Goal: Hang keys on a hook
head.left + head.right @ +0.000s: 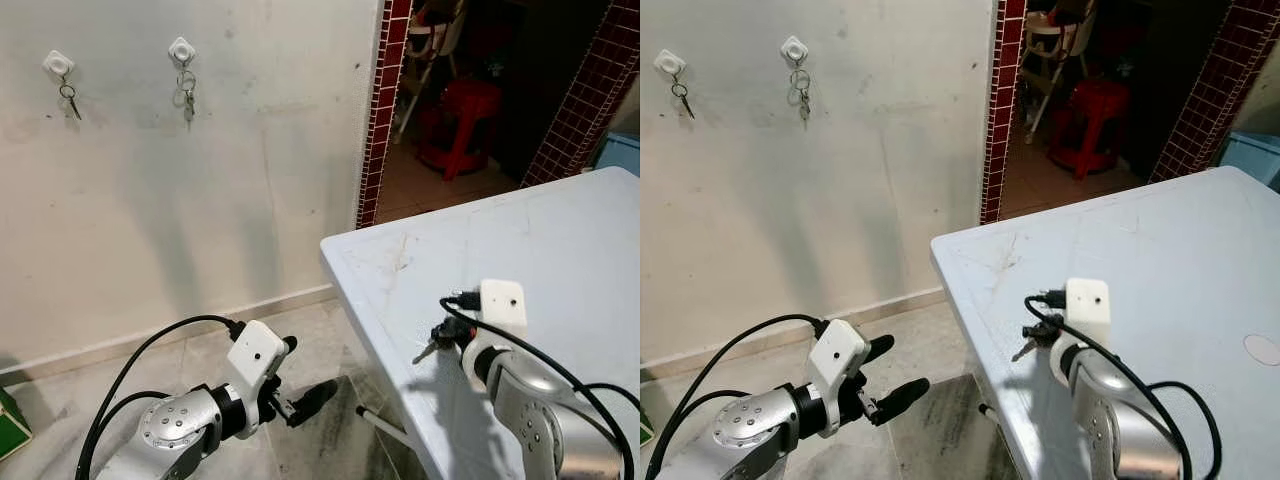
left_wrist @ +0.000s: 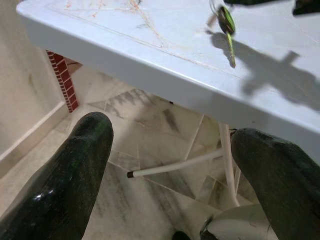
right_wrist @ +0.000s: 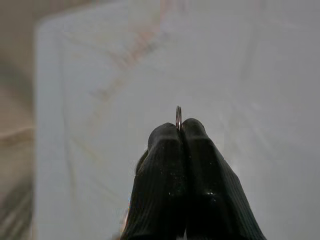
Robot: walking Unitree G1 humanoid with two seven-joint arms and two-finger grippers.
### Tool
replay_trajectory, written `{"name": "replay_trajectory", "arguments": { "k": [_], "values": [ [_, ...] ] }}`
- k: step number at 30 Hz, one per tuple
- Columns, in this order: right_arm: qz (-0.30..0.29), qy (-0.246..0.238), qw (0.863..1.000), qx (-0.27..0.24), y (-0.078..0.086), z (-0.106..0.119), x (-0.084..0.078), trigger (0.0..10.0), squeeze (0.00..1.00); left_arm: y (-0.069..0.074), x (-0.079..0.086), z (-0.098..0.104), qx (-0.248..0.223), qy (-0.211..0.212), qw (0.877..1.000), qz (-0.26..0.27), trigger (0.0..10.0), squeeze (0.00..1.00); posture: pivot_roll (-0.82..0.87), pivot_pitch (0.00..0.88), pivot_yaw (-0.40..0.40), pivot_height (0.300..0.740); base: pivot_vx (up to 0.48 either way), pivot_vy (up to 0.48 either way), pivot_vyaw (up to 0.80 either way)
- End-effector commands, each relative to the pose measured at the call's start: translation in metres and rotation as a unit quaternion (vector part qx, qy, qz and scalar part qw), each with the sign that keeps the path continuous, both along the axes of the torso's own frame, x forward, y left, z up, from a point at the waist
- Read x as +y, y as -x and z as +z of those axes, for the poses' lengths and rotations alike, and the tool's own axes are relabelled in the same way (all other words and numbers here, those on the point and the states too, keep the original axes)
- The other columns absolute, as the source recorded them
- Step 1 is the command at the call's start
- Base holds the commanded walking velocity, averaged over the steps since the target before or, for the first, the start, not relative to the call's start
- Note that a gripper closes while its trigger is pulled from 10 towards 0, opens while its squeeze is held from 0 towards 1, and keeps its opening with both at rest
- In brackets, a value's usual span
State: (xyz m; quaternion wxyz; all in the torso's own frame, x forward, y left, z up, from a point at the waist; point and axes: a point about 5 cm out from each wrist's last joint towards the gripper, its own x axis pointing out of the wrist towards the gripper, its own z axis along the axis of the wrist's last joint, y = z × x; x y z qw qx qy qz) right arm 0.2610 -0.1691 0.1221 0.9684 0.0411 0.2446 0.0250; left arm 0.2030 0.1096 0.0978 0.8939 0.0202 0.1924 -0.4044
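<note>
Now right gripper pinches key ring edge-on; key hangs down-left.

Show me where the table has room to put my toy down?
The white table is bare from the right gripper, shut on the keys near the front-left edge, back to the far edge by the doorway. The crowded spot is right around that gripper.

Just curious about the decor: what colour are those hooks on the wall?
White. Both wall hooks, each with keys hanging, show best in the left eye view.
</note>
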Motion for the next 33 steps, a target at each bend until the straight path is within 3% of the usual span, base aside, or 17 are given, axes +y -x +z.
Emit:
{"name": "replay_trajectory", "arguments": {
  "k": [1, 3, 5, 6, 7, 8, 10, 13, 14, 17, 19, 22, 33],
  "values": [
    [0.025, -0.007, 0.999, -0.039, -0.010, 0.013, 0.007, 0.0, 0.00, -0.004, 0.003, 0.004, -0.019, -0.006, 1.000, 0.016, 10.0, 0.00, 0.04, 0.000, -0.016, 0.740, 0.000, 0.000, 0.00],
    [0.048, -0.020, 0.996, -0.074, -0.019, 0.025, 0.015, 0.0, 0.00, -0.011, 0.009, 0.008, -0.043, -0.007, 0.998, 0.052, 10.0, 0.00, 0.05, 0.000, -0.017, 0.740, 0.000, 0.000, 0.00],
    [0.067, -0.025, 0.993, -0.098, -0.025, 0.033, 0.022, 1.1, 0.00, -0.022, 0.019, 0.015, -0.081, -0.016, 0.991, 0.108, 10.0, 0.00, 0.06, 0.000, -0.019, 0.740, 0.000, 0.000, 0.00],
    [0.073, -0.030, 0.991, -0.106, -0.026, 0.035, 0.025, 4.3, 0.00, -0.028, 0.026, 0.020, -0.099, -0.018, 0.985, 0.139, 10.0, 0.00, 0.06, 0.000, -0.019, 0.740, 0.000, 0.000, 0.00],
    [0.077, -0.033, 0.990, -0.110, -0.026, 0.036, 0.027, 4.3, 0.00, -0.031, 0.031, 0.023, -0.109, -0.020, 0.981, 0.160, 10.0, 0.00, 0.07, 0.000, -0.019, 0.740, 0.000, 0.000, 0.00],
    [0.086, -0.039, 0.988, -0.121, -0.027, 0.037, 0.031, 6.7, 0.00, -0.037, 0.041, 0.028, -0.133, -0.029, 0.970, 0.200, 10.0, 0.00, 0.08, 0.000, -0.020, 0.740, 0.000, 0.000, 0.00],
    [0.100, -0.051, 0.984, -0.136, -0.026, 0.040, 0.038, 10.0, 0.00, -0.040, 0.051, 0.036, -0.167, -0.045, 0.957, 0.232, 10.0, 0.00, 0.10, 0.000, -0.019, 0.740, 0.000, 0.000, 0.00],
    [0.113, -0.063, 0.980, -0.149, -0.026, 0.042, 0.044, 10.0, 0.00, -0.040, 0.056, 0.039, -0.180, -0.043, 0.949, 0.255, 10.0, 0.00, 0.10, 0.000, -0.018, 0.740, 0.000, 0.000, 0.00],
    [0.129, -0.067, 0.976, -0.164, -0.026, 0.043, 0.053, 10.0, 0.00, -0.038, 0.065, 0.043, -0.193, -0.049, 0.933, 0.299, 10.0, 0.00, 0.12, 0.000, -0.007, 0.740, 0.000, 0.000, 0.00],
    [0.148, -0.076, 0.969, -0.183, -0.028, 0.046, 0.066, 10.0, 0.00, -0.035, 0.076, 0.047, -0.221, -0.069, 0.904, 0.360, 10.0, 0.00, 0.14, 0.000, -0.001, 0.740, 0.000, 0.000, 0.00],
    [0.151, -0.077, 0.967, -0.188, -0.028, 0.046, 0.069, 10.0, 0.00, -0.034, 0.077, 0.049, -0.229, -0.078, 0.896, 0.373, 10.0, 0.00, 0.14, 0.000, 0.004, 0.740, 0.000, 0.000, 0.00],
    [0.153, -0.089, 0.962, -0.208, -0.029, 0.050, 0.074, 10.0, 0.00, -0.032, 0.082, 0.051, -0.250, -0.113, 0.871, 0.408, 10.0, 0.00, 0.15, 0.000, 0.013, 0.740, 0.000, 0.000, 0.00],
    [0.141, -0.074, 0.961, -0.228, -0.029, 0.049, 0.077, 10.0, 0.00, -0.030, 0.073, 0.050, -0.240, -0.093, 0.878, 0.403, 10.0, 0.00, 0.14, 0.000, 0.028, 0.740, 0.000, 0.000, 0.00]
  ]
}}
